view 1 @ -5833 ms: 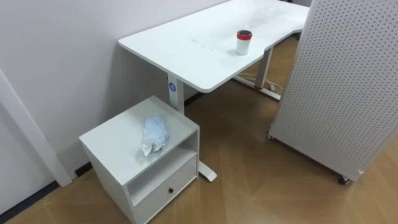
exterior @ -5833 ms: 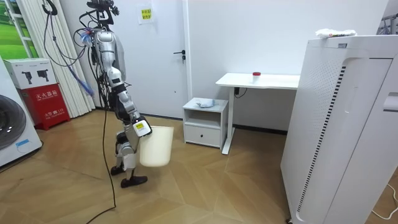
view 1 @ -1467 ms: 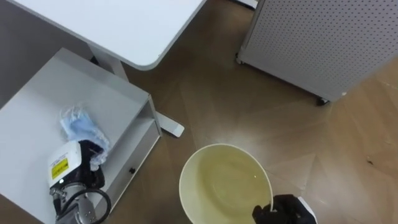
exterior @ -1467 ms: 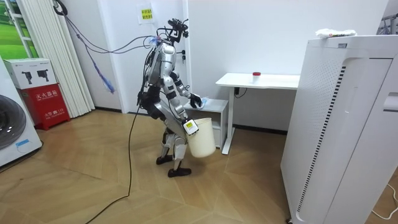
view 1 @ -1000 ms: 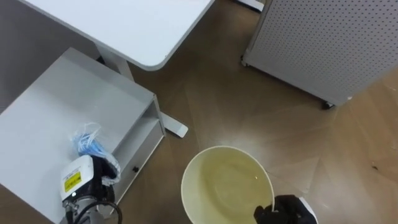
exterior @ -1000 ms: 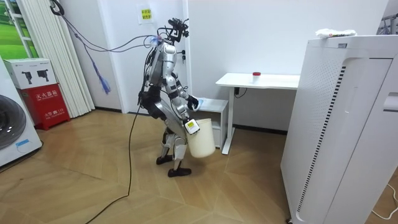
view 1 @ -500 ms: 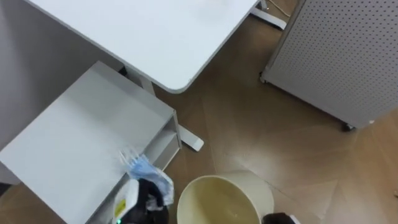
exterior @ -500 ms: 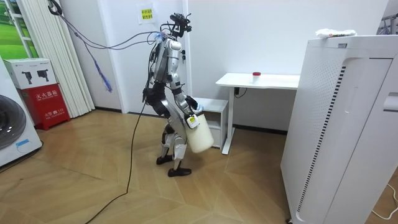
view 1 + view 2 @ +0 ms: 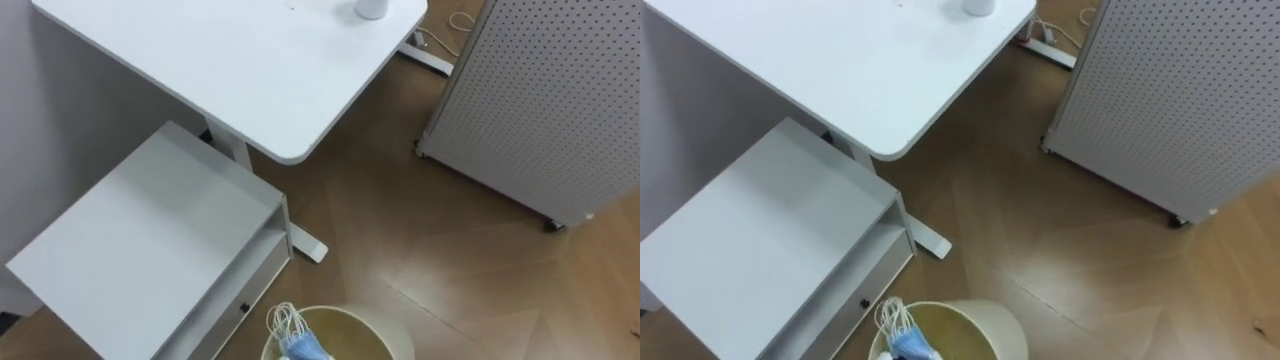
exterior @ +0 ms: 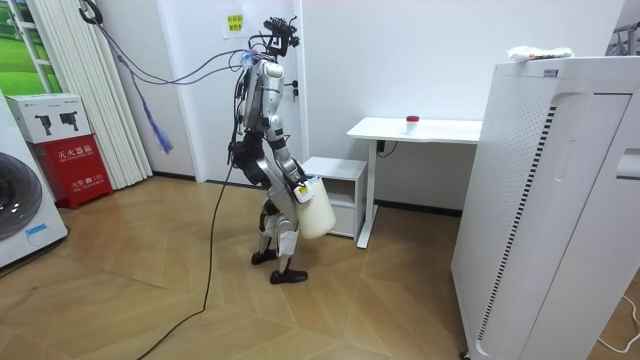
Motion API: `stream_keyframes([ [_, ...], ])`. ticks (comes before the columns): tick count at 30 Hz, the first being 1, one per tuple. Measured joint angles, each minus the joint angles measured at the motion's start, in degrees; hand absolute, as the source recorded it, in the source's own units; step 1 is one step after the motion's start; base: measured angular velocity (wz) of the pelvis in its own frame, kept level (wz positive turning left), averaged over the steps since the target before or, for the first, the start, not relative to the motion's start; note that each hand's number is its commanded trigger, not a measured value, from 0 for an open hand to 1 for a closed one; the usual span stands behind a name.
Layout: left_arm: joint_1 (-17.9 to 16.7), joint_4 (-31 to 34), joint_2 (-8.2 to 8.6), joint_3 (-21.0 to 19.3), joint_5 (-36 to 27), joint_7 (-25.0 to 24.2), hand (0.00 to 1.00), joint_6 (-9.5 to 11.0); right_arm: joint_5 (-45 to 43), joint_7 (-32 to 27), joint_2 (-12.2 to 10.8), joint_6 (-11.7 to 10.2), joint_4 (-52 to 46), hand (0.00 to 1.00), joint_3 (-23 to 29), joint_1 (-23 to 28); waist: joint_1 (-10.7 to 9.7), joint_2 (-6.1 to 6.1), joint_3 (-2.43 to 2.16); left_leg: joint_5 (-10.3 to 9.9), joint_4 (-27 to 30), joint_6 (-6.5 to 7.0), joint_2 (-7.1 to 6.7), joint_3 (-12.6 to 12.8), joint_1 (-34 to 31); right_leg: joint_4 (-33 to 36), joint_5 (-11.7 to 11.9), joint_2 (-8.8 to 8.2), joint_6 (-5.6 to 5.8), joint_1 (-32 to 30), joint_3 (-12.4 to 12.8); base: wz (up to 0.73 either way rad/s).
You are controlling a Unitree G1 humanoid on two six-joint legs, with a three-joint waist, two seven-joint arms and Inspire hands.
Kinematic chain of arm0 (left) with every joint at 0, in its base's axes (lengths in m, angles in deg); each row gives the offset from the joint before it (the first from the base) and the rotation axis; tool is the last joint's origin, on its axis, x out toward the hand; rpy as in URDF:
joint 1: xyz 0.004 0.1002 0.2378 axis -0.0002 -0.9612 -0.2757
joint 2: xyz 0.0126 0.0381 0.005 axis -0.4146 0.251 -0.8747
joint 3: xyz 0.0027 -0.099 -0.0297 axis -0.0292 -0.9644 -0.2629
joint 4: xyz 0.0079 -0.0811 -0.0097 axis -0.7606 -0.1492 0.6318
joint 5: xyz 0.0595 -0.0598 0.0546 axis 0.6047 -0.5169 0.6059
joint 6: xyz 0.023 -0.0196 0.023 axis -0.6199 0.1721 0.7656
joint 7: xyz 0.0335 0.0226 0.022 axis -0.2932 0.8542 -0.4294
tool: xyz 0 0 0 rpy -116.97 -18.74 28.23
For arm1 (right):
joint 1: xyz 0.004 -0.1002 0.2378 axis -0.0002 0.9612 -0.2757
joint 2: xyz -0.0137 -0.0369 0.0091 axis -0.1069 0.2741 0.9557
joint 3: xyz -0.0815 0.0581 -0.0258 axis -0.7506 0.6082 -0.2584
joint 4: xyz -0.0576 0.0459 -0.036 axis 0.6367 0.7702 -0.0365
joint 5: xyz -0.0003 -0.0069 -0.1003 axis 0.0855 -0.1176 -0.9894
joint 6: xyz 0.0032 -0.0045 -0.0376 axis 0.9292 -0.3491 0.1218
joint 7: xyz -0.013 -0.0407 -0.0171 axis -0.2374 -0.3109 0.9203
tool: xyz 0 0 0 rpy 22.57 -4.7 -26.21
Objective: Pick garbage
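Since the crumpled blue face mask with white ear loops now sits at the mouth of the round cream plastic bin, on the side nearest the low white cabinet with a drawer, the picking itself looks done. The cabinet's top is bare. What seems left is the release, because it cannot be told whether the mask is already lying inside the bin or is held just over the rim. A small white cup stands near the front edge of the white desk top, and it may be a further piece to collect.

The mask's blue body points down into the bin, while its thin loops fan up and toward the cabinet. Its long axis appears to run from the loops at the rim down toward the bin's middle, but its lower end is cut off.

From the room view, the robot stands beside the cabinet with the bin carried before it. Its right hand is at the bin's top, and its fingers are closed on the rim.
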Motion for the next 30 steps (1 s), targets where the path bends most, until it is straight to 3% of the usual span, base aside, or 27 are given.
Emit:
stream_keyframes([
  [10, 0.2, -0.1, -0.13, 1.6, 0.4, -5.8, 0.0, -0.1, -3.5, 1.6, 0.0, -0.5, 1.0, 1.0, 0.1, -0.5, 0.3, 0.34, 0.08, 0.1, -0.7, 0.12, -0.07, 0.1, 0.0, -0.3, 0.1, 0.07, 0.21, -0.2, -0.1, 0.0],
  [23, -0.2, -0.1, -0.42, 1.3, 2.2, -6.6, 0.0, -0.1, -3.8, 1.6, 0.1, -0.4, 1.7, 1.0, 1.2, -0.4, 1.7, 0.66, 0.07, 0.4, -1.9, 0.09, -0.25, 0.9, 1.0, -1.0, 0.4, 0.0, 0.08, 0.0, 0.3, -0.02],
  [30, 1.3, 0.5, -2.52, -1.1, 2.9, -5.6, 0.0, 0.1, -3.5, 1.7, 0.1, -0.4, 2.3, 1.0, 1.4, -1.0, 1.6, 0.69, 0.09, 0.4, -2.6, 0.09, -0.28, 1.4, 2.1, -0.9, 0.4, -0.08, 0.08, 0.6, 0.1, -0.03],
])
